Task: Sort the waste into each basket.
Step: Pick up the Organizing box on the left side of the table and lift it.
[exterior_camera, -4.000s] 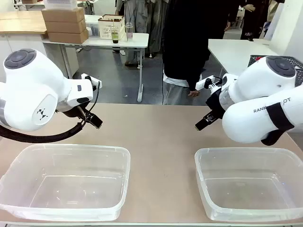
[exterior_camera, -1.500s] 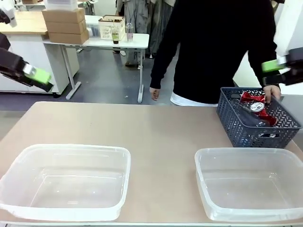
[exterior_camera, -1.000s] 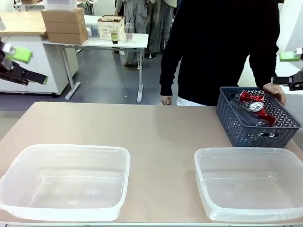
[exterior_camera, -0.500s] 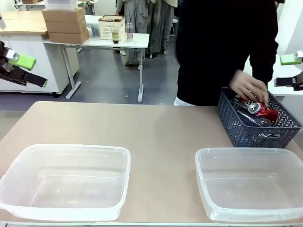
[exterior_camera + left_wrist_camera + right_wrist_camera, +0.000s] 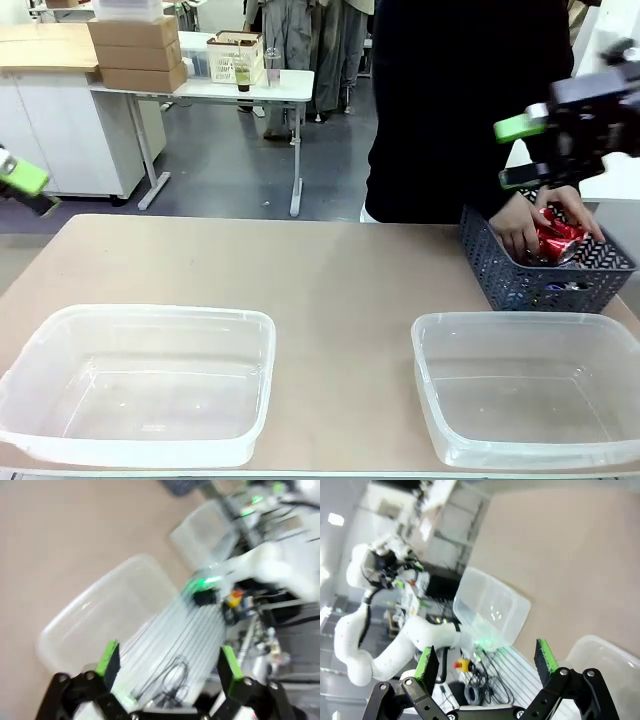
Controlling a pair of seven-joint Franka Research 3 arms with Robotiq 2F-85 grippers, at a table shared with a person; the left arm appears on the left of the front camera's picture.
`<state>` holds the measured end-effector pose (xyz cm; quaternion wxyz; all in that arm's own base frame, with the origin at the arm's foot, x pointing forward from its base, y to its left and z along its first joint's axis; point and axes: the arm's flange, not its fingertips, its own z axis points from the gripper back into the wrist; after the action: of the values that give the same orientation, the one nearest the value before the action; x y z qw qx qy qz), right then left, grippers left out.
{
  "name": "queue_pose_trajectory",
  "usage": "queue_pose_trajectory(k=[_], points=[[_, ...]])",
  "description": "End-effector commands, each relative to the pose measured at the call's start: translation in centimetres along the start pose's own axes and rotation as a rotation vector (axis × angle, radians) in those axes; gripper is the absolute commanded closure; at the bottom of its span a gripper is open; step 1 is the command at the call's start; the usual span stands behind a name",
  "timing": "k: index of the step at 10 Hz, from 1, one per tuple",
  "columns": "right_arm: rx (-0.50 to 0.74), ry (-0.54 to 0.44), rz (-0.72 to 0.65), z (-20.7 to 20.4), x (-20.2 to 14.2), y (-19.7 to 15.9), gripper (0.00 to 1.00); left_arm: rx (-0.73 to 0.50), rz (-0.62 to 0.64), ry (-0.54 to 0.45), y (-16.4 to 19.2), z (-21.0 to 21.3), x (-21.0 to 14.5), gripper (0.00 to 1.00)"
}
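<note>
A dark grey lattice basket (image 5: 540,275) stands at the table's far right. The person's two hands (image 5: 520,232) are inside it, on a red-and-silver can (image 5: 556,241). No clear bottle can be made out in the basket. Two empty clear tubs sit near the front edge, one on the left (image 5: 60,325) and one on the right (image 5: 440,335). My right gripper (image 5: 522,152) hovers open above the basket's left end, holding nothing. My left gripper (image 5: 28,190) is at the picture's far left edge, above the table, open and empty (image 5: 169,660). The right wrist view looks down past open fingers (image 5: 485,659) at a tub (image 5: 492,607).
The person in a black top (image 5: 450,100) stands at the far side behind the basket. Bare table (image 5: 330,270) lies between the tubs and the far edge. Beyond are another table and stacked cardboard boxes (image 5: 135,50).
My right gripper has moved over the basket. My left gripper has moved out to the left edge. The person now has both hands in the basket.
</note>
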<state>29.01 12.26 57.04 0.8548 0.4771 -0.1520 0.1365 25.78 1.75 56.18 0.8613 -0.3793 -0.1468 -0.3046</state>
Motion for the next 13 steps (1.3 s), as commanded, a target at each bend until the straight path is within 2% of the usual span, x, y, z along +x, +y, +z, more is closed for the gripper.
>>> queue_pose_trajectory(k=[1, 2, 4, 5, 6, 7, 9, 10, 11, 12, 13], points=[[-0.105, 0.194, 0.016, -8.6, 2.1, 4.2, 0.0, 0.196, 0.114, 0.125, 0.2, 1.8, -2.7, 0.0], [-0.158, 0.336, 0.043, -14.1, 1.3, 5.8, 0.0, 0.27, 0.173, 0.157, 0.7, 1.9, -4.4, 0.0], [-0.235, 0.602, 0.136, -22.1, -2.1, 8.3, 0.0, 0.338, 0.278, 0.222, 1.7, 0.8, -8.2, 0.0], [-0.185, 0.702, 0.254, -23.0, -4.0, 9.1, 0.0, 0.363, 0.292, 0.292, 2.5, 0.5, -10.2, 0.0], [-0.1, 0.748, 0.279, -21.1, -3.9, 9.0, 0.0, 0.266, 0.236, 0.245, 3.1, 0.4, -10.4, 0.0], [-0.18, 0.616, 0.149, -23.9, -5.6, 8.9, 0.0, 0.362, 0.259, 0.252, 2.5, 1.3, -8.6, 0.0], [-0.18, 0.616, 0.149, -23.9, -5.6, 8.9, 0.0, 0.362, 0.259, 0.252, 2.5, 1.3, -8.6, 0.0], [-0.161, 0.682, 0.192, -24.2, -5.4, 9.0, 0.0, 0.362, 0.259, 0.252, 2.5, 1.3, -8.6, 0.0], [-0.112, 0.551, -0.1, -25.9, -4.5, 8.6, 0.0, 0.338, 0.245, 0.259, 2.6, 1.2, -8.7, 0.0], [-0.191, 0.422, -0.412, -28.8, -4.7, 8.1, 0.0, 0.378, 0.286, 0.234, 3.0, -0.9, -8.2, 0.0], [-0.229, 0.399, -0.504, -30.1, -5.0, 8.0, 0.0, 0.417, 0.359, 0.196, 3.4, -3.1, -8.1, 0.0]])
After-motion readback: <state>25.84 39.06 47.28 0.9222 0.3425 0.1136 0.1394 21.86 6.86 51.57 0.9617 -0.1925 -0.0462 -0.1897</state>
